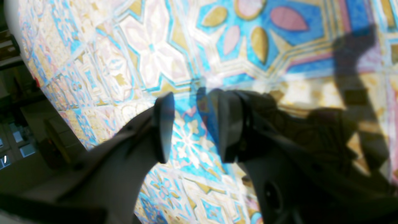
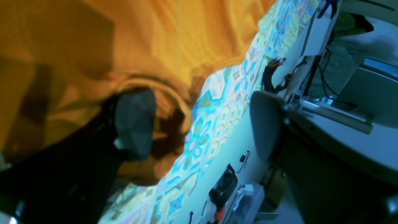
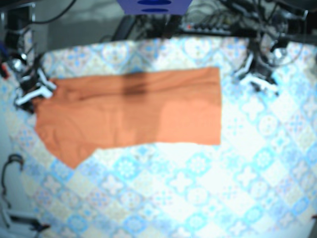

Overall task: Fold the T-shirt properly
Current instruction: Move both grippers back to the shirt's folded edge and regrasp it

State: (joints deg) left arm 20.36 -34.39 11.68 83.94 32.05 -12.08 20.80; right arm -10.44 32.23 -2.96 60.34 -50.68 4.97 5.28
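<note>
T-shirt [image 3: 133,111] orange, partly folded on patterned tablecloth [image 3: 198,188].

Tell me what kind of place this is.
Likely a robotics lab bench: tangled cables at the far edge, a patterned tablecloth, and an orange T-shirt lying partly folded between the left gripper and right gripper.

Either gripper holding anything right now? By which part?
Nothing held: left gripper open over bare tablecloth; right gripper open at the edge of the T-shirt.
</note>
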